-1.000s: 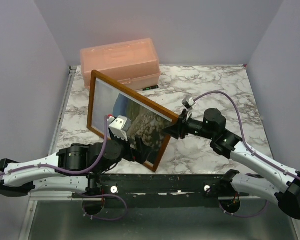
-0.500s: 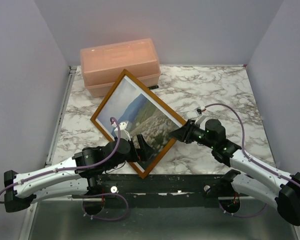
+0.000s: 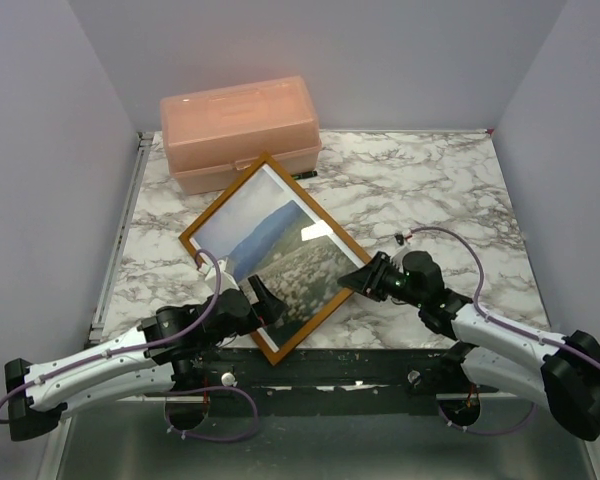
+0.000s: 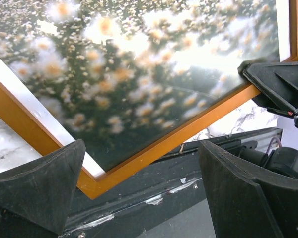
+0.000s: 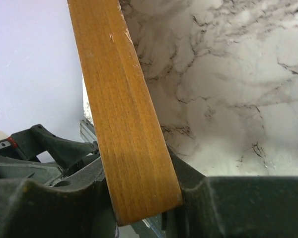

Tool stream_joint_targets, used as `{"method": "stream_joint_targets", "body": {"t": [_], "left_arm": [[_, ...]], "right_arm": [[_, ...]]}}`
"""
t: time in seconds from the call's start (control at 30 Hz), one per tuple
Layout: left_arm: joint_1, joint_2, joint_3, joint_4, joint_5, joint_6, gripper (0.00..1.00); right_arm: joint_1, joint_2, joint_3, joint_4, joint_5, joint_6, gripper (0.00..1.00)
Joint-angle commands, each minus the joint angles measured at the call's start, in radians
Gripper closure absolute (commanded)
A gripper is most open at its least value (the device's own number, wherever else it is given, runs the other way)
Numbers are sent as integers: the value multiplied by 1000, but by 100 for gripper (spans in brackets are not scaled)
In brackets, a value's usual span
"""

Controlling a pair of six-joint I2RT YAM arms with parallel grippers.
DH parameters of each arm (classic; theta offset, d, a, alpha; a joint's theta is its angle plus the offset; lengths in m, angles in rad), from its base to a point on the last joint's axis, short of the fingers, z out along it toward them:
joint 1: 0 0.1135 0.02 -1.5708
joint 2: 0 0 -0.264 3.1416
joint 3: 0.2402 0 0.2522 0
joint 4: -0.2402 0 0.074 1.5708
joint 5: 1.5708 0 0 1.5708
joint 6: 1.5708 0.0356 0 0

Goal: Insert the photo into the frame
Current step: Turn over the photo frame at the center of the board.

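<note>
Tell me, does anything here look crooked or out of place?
The frame sits askew, turned diagonally to the table, its near corner jutting past the table's edge. The right gripper is clamped on its side.

A white, grey-veined marble-pattern counter fills the middle; plain pale lavender walls close three sides of the counter: the back wall behind it, the left wall and right wall beside it; a silver metal strip borders the counter's left edge; a scuffed black rail runs along its near edge; the light is soft and even.
</note>
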Motion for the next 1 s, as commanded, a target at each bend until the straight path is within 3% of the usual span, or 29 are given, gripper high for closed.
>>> {"method": "stream_joint_targets", "body": {"t": [0.0,0.13,0.23,0.33,0.5,0.57,0.97], "left_arm": [[7,25,1,-39,-35,-46,1],[9,87,32,-69,-32,-40,2],[8,129,49,-82,-26,-28,1],[14,144,56,-79,-21,-21,2],[19,132,48,-77,-18,-21,1],[22,123,40,-88,-18,-34,2],[75,91,-13,-87,29,-37,2]], "right_arm": [[-1,76,-73,-214,180,-153,71],[-1,94,-92,-215,188,-138,58],[-1,107,-92,-226,194,-130,40],[-1,119,-84,-245,202,-119,27],[-1,132,-52,-291,205,-119,18],[-2,128,-30,-347,208,-120,2],[-2,91,202,-547,221,-311,0]]}}
